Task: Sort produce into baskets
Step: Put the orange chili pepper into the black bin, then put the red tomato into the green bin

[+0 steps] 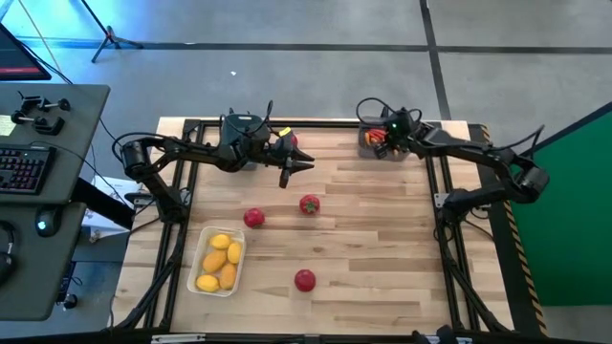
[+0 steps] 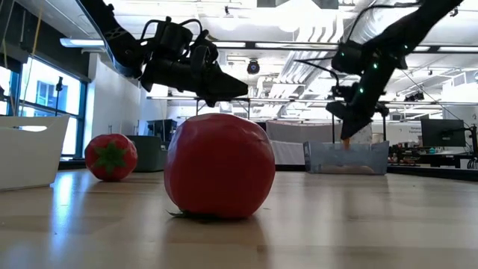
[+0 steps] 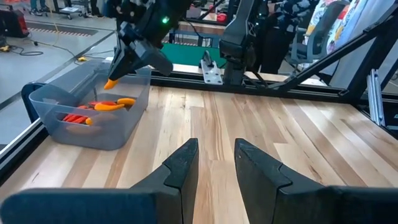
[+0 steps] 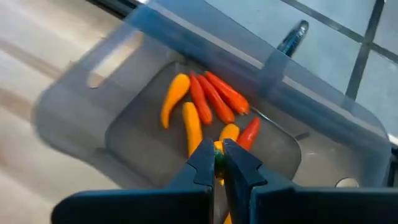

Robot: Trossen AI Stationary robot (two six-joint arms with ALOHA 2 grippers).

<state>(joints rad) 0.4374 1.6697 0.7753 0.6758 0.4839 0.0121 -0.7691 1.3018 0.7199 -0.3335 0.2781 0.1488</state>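
Observation:
My right gripper [image 4: 217, 151] is shut on a small orange pepper piece [image 3: 111, 83] just above the translucent smoky grey bin [image 1: 381, 145] at the table's far right, which holds several orange and red pepper pieces [image 4: 208, 102]. My left gripper [image 3: 216, 155] is open and empty, above the table's far middle [image 1: 292, 167]. Four red tomatoes [image 1: 253, 218] [image 1: 309, 204] [image 1: 304, 280] rest on the table. The white tray [image 1: 203, 256] at the near left holds several yellow lemons [image 1: 222, 260]. The dark bin [image 2: 151, 153] is mostly hidden under my left arm. My right gripper pinches the orange pepper piece at its upper end [image 4: 218, 159] between its two fingertips, coming from above and pointing down. The piece hangs below the fingers [image 3: 134, 59], its tip [image 2: 346, 140] clear of the pieces lying in the smoky grey bin.
The nearest tomato [image 2: 219, 166] fills the middle of the low view. Black frame rails [image 1: 435, 205] run along the table's left, right and far edges. A desk with a keyboard [image 1: 24, 167] stands beyond the left edge. Bare wood lies right of the tomatoes [image 1: 382, 248].

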